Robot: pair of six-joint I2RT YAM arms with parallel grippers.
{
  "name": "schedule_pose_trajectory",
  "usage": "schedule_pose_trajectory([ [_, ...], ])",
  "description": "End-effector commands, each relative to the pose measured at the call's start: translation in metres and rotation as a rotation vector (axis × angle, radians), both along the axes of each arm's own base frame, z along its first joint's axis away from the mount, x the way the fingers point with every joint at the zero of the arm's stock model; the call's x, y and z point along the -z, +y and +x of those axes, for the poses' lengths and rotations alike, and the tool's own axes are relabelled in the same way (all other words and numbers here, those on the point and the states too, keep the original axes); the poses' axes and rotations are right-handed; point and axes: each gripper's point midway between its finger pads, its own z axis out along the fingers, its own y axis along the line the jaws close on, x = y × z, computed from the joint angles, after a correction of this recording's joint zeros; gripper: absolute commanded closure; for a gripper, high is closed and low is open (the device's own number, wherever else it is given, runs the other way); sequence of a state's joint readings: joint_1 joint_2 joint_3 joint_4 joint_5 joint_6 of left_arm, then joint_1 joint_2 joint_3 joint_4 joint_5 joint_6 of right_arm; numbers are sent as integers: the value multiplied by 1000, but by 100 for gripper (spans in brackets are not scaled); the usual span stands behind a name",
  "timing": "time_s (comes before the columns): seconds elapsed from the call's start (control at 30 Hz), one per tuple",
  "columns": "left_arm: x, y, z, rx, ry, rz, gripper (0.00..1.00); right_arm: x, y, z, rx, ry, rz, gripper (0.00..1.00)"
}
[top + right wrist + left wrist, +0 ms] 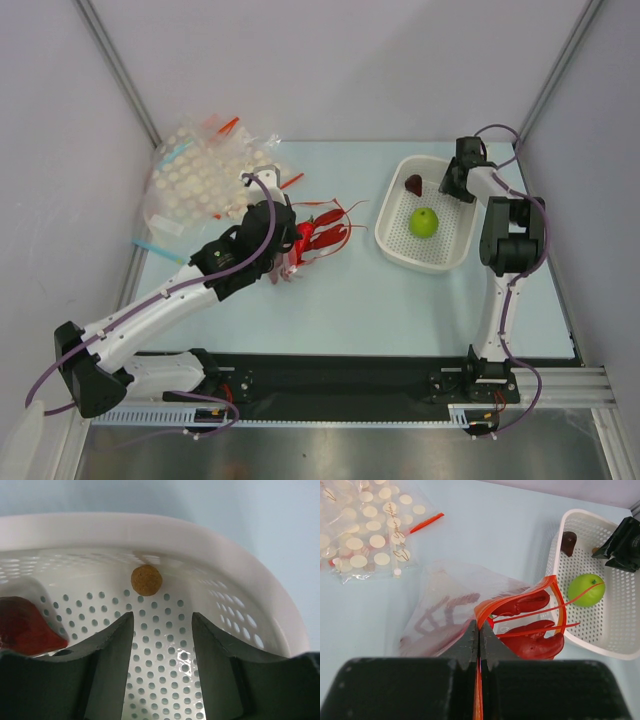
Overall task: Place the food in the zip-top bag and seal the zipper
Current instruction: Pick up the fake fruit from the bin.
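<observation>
The red toy lobster (pixel 532 641) lies at the mouth of the clear zip-top bag (pixel 447 597), tail end inside, claws and thin feelers sticking out. The red-orange zipper (pixel 559 592) loops open around the claws. My left gripper (pixel 479 626) is shut on one end of the zipper strip, which runs down between the fingers. In the top view the left gripper (pixel 283 245) sits just left of the lobster (pixel 325 236). My right gripper (pixel 162 617) is open and empty, low inside the white basket (pixel 260 610), far right of the bag (pixel 456 178).
The white perforated basket (pixel 440 262) holds a green fruit (pixel 424 222), a dark red piece (pixel 413 184) and a small brown ball (pixel 146 580). A pile of dotted clear bags (pixel 200 180) lies at the back left. Grey walls close in both sides.
</observation>
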State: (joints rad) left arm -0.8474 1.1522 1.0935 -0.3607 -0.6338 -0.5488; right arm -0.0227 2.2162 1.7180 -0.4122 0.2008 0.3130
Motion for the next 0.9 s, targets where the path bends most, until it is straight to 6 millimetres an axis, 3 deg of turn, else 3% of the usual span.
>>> schedule_pose_trajectory([
  [0.0,-22,3,7,-29,-60,-39,100,-26,-16,19,27,-75,-14,45],
  [0.57,-23,5,8,-41,-63,-31,100,-11,-8,30,9,-47,-9,52],
  [0.87,-22,5,7,-39,-61,-29,100,-13,-6,29,7,-57,1,73],
])
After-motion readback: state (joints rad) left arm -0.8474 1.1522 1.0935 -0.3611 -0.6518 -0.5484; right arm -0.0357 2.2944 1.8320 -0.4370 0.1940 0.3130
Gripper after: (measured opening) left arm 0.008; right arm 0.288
